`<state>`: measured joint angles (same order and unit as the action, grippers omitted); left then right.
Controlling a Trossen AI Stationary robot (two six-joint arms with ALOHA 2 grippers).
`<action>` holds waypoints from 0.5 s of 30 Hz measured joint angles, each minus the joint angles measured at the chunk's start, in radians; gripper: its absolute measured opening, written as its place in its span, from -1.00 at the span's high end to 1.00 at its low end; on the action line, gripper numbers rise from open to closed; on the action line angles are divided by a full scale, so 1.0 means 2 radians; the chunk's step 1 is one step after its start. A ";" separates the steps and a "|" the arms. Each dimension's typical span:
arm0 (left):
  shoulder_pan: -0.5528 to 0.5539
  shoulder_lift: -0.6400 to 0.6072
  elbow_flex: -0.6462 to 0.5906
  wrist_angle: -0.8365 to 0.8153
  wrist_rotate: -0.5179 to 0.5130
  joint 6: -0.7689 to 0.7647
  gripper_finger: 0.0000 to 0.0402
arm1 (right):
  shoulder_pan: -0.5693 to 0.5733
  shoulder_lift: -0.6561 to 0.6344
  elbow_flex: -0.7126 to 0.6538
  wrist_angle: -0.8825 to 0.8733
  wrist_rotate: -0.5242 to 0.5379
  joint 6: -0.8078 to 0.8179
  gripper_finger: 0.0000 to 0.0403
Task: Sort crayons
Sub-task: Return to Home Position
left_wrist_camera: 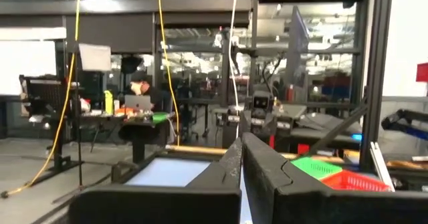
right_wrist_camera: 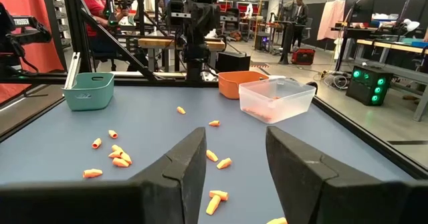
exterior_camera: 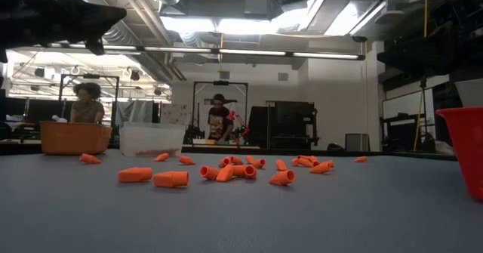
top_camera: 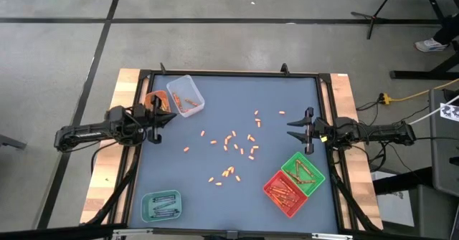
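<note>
Several small orange pencil-cap erasers lie loose on the middle of the dark mat; they also show in the low view as caps [exterior_camera: 226, 171] and in the right wrist view as caps [right_wrist_camera: 117, 158]. My left gripper [top_camera: 159, 118] hangs shut above the mat's left edge, next to the orange tray [top_camera: 154, 100], with nothing held. Its fingers [left_wrist_camera: 257, 164] point slightly upward across the table. My right gripper [top_camera: 292, 129] stands open above the mat's right edge, facing the erasers with nothing between its fingers [right_wrist_camera: 180, 164].
A clear tray [top_camera: 186, 95] with crayons stands at the far left beside the orange tray. A teal tray [top_camera: 161, 205] sits at the near left. A green tray [top_camera: 303, 173] and a red tray [top_camera: 285, 193] sit at the near right. People sit in the room behind.
</note>
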<state>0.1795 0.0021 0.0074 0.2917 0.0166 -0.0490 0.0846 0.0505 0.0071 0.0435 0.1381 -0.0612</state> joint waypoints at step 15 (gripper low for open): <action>0.000 0.000 0.000 -0.007 0.000 0.000 1.00 | 0.000 0.000 0.000 0.000 0.000 0.000 0.23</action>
<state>0.1799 0.0025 0.0074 0.2786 0.0166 -0.0490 0.0845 0.0505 0.0071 0.0437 0.1379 -0.0612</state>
